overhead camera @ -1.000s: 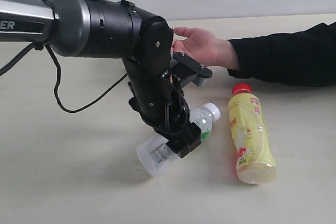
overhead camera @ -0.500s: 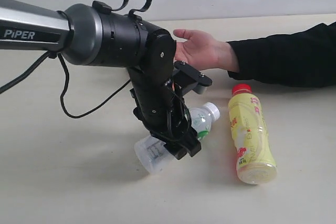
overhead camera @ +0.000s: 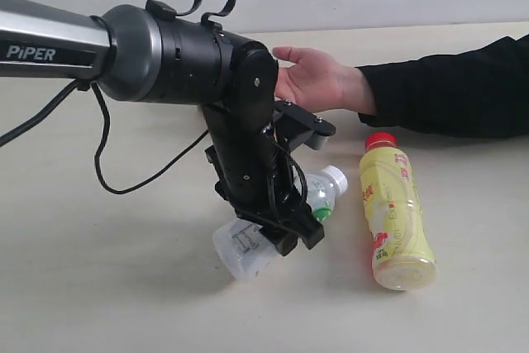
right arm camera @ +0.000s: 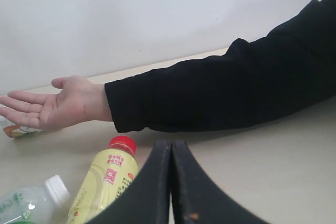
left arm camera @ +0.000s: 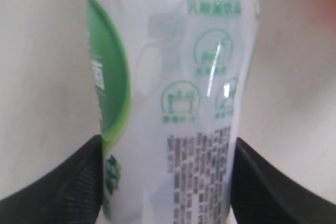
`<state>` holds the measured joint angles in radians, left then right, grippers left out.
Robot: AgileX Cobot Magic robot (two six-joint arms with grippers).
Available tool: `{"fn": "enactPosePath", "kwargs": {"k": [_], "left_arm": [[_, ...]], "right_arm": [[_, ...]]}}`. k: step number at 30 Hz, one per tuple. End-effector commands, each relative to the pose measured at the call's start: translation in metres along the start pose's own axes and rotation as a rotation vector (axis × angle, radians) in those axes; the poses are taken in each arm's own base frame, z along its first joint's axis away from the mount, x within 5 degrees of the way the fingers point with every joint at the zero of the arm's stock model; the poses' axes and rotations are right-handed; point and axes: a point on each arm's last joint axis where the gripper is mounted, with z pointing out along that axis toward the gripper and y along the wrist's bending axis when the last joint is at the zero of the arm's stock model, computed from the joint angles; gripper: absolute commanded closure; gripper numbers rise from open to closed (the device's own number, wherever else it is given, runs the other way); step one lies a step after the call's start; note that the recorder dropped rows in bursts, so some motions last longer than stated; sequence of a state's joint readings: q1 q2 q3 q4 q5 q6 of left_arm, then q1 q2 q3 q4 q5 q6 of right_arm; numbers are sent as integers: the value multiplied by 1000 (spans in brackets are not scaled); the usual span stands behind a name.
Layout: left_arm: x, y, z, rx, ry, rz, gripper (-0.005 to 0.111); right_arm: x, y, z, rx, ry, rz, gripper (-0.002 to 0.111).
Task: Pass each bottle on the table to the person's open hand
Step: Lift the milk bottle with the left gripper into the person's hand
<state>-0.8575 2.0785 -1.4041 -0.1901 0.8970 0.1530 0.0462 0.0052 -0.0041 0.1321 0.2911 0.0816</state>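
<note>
My left gripper (overhead camera: pixel 291 229) is shut on the white-capped bottle with the green-white label (overhead camera: pixel 321 191), its black fingers pressing both sides of the body. The bottle tilts, cap toward the yellow bottle, base low over the table (overhead camera: pixel 99 287). In the left wrist view the bottle (left arm camera: pixel 173 103) fills the space between the fingers of the left gripper (left arm camera: pixel 168 182). The yellow red-capped bottle (overhead camera: pixel 397 212) lies on its side to the right. The person's open hand (overhead camera: pixel 318 76) rests palm up behind the arm. My right gripper (right arm camera: pixel 170 182) is shut on nothing.
The black sleeve (overhead camera: pixel 446 93) stretches across the table's far right. In the right wrist view I see the hand (right arm camera: pixel 47 106), the yellow bottle (right arm camera: pixel 105 182), the white-capped bottle (right arm camera: pixel 31 200), and a scrap of printed label (right arm camera: pixel 13 128) beside the hand. A cable (overhead camera: pixel 124 179) hangs under the left arm.
The left arm has shifted a little to the right. The bottle is now gripped and has hardly moved. The hand and the yellow bottle are where they were.
</note>
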Motion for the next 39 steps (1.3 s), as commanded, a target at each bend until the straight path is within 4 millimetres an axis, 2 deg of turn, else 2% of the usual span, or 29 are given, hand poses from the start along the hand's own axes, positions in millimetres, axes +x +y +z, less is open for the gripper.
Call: {"fn": "enactPosePath", "kwargs": {"k": [1, 9, 14, 19, 24, 29, 36, 39], "left_arm": [[-5, -6, -32, 8, -47, 6, 106], [-18, -16, -104, 9, -289, -45, 107], [-30, -14, -137, 27, -432, -172, 107], [-41, 8, -166, 50, -551, -343, 107], [-46, 41, -187, 72, -669, -528, 107], [-46, 61, -188, 95, -700, -633, 107], [-61, 71, -154, 297, -637, -760, 107], [-69, 78, -137, 316, -635, -798, 107]], "right_arm": [[1, 0, 0, 0, -7, -2, 108], [1, 0, 0, 0, -7, -2, 108], [1, 0, 0, 0, -7, -2, 108], [1, 0, 0, 0, -7, -2, 108], [1, 0, 0, 0, -7, -2, 108], [1, 0, 0, 0, -7, -2, 108], [1, 0, 0, 0, -7, -2, 108], [1, 0, 0, 0, -7, -2, 108]]}}
